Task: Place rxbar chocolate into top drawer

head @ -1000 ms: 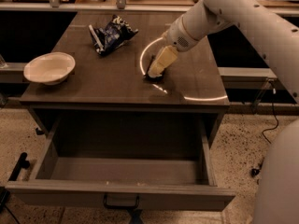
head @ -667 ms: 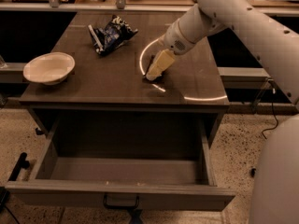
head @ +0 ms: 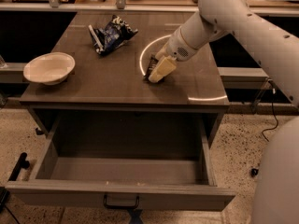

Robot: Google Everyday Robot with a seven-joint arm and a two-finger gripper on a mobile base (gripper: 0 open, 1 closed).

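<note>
The rxbar chocolate (head: 150,65) is a small dark bar lying on the tabletop (head: 117,85), mostly covered by my gripper. My gripper (head: 158,73) is down at the bar, right of the table's middle, with the white arm reaching in from the upper right. The top drawer (head: 121,197) is pulled out below the table's front edge. Its inside is bare, and its dark pull handle (head: 121,202) shows at the front centre.
A blue-and-white chip bag (head: 111,34) lies at the back of the table. A white bowl (head: 49,68) stands at the left edge. A shelf with clutter runs along the back. The robot's white body (head: 280,181) fills the lower right.
My gripper has sunk slightly lower onto the bar. The bag, bowl and drawer have not moved.
</note>
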